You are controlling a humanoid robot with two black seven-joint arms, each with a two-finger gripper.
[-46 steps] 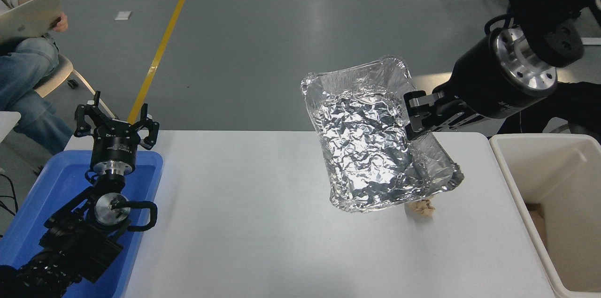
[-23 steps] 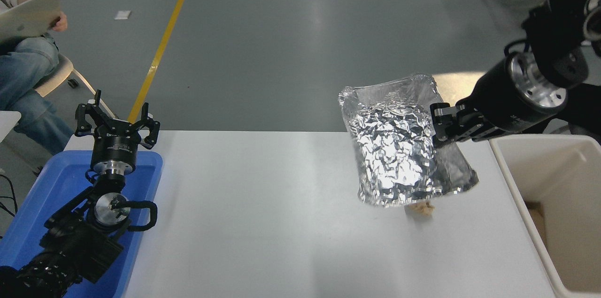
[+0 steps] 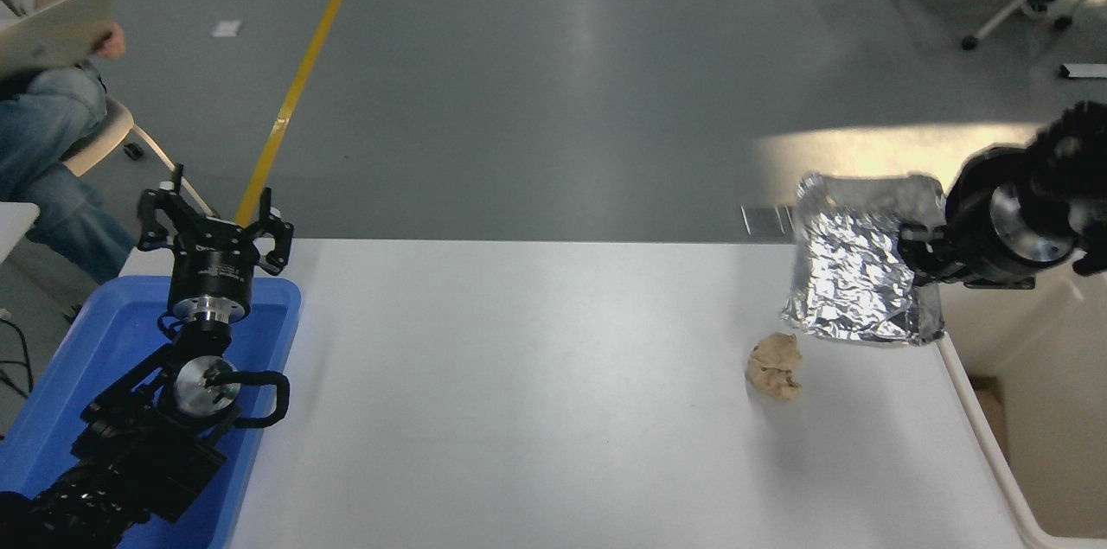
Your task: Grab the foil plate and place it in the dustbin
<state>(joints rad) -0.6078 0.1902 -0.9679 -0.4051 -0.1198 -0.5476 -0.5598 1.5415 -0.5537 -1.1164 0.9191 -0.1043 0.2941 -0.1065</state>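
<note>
The foil plate (image 3: 852, 272) is a shiny crinkled silver tray. It hangs tilted in the air at the table's right edge, over the left rim of the dustbin (image 3: 986, 437). My right gripper (image 3: 917, 255) is shut on the plate's right rim and comes in from the right edge, above the cream-white dustbin. My left gripper (image 3: 212, 225) is open and parked at the lower left, above the blue tray.
A crumpled tan paper lump (image 3: 776, 367) lies on the white table (image 3: 519, 393) just left of and below the plate. A blue tray (image 3: 95, 359) stands at the table's left end. A person (image 3: 43, 99) sits at the far left holding a laptop.
My right gripper has carried the foil plate to the right and lower, from over the table's middle right to the dustbin's rim. The paper lump is now uncovered. The left arm has not moved.
</note>
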